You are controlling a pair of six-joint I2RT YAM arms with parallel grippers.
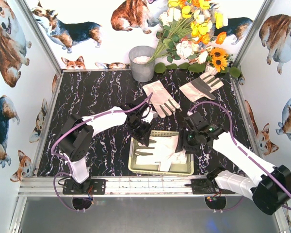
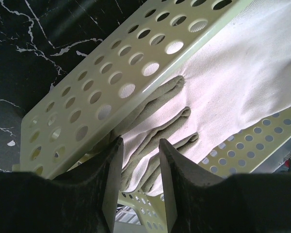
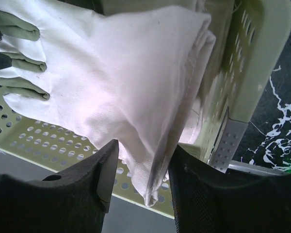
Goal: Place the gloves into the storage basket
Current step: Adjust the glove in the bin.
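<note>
The pale yellow storage basket [image 1: 160, 172] sits at the table's near edge between my arms. A white glove [image 1: 162, 150] lies spread in it on other white fabric. My left gripper [image 1: 144, 137] is over the basket's back left corner. In the left wrist view the gripper [image 2: 139, 143] is open, and the glove's grey-olive fingertips [image 2: 160, 121] lie between the jaws by the perforated wall [image 2: 102, 82]. My right gripper [image 1: 185, 141] is at the basket's right side; in its wrist view [image 3: 143, 145] it is open around the glove's folded cuff [image 3: 160, 160]. Two more gloves [image 1: 161, 97] [image 1: 201, 86] lie flat behind the basket.
A grey metal bucket [image 1: 142, 63] stands at the back centre. Artificial flowers [image 1: 194, 34] and green leaves fill the back right corner. Corgi-print walls close in three sides. An aluminium rail [image 1: 150, 185] runs along the near edge.
</note>
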